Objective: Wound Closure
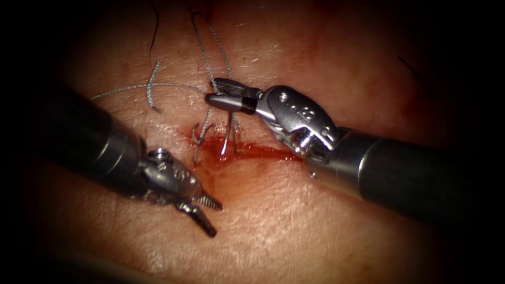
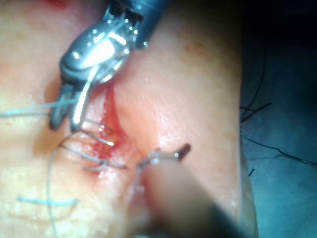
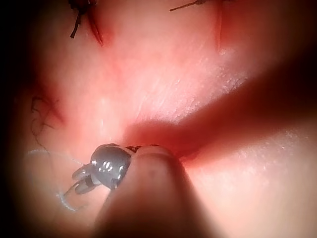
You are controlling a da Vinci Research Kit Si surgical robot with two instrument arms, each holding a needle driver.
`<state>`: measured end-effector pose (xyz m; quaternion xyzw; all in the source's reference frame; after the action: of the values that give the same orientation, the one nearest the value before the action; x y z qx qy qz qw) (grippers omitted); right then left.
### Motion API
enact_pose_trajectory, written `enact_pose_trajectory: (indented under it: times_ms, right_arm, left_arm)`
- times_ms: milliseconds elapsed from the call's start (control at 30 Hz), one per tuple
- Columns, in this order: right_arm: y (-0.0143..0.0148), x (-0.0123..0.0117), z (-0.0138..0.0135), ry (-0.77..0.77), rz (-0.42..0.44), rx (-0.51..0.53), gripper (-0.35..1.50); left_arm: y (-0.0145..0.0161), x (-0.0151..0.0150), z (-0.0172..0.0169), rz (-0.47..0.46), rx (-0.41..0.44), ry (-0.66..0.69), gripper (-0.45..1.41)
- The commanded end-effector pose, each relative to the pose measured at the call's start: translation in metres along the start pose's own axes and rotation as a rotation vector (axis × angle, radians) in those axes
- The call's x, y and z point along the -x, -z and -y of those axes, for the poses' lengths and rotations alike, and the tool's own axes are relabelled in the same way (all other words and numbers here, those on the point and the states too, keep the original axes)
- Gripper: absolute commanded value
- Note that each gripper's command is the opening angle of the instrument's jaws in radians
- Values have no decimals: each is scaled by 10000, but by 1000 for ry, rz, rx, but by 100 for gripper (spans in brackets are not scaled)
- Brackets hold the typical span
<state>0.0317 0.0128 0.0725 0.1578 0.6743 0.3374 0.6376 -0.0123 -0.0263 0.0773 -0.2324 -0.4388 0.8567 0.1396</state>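
Observation:
The right tool [image 1: 210, 89] reaches in from the right, above the cut [image 1: 258, 151]. Its jaws are open around the curved needle [image 1: 228, 134] near the tail. The needle runs down from the jaws into the red fluid at the cut, standing in the tissue [image 1: 294, 231]. A small hooked piece [image 1: 198, 138] shows just left of it. Pale thread [image 1: 147, 85] trails left from the jaws and loops upward. The left tool [image 1: 216, 220] sits below and left of the cut, open, holding nothing. In the left wrist view the right tool [image 2: 64, 121] sits above the needle's arcs [image 2: 96, 139].
Dark loose strands [image 1: 153, 31] lie on the tissue at the upper left. The left wrist view shows the tissue's edge with a blue cloth [image 2: 282, 99] beyond it. Dark thread ends [image 3: 77, 22] from another stitch sit farther along in the right wrist view.

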Motion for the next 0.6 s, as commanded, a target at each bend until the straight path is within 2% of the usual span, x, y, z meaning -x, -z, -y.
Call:
enact_pose_trajectory:
  times_ms: [33,200,500,600]
  right_arm:
    - [-8,10,4,-91,-23,-2,-35]
    - [-7,16,9,-351,-55,-5,-35]
    - [-8,20,16,-519,0,-2,-35]
    - [-11,28,14,-571,3,-18,-35]
  left_arm:
    - [-9,5,0,2,2,2,71]
    - [-7,9,3,4,3,3,71]
    - [-6,19,5,9,3,11,69]
    - [-6,22,5,10,2,9,69]
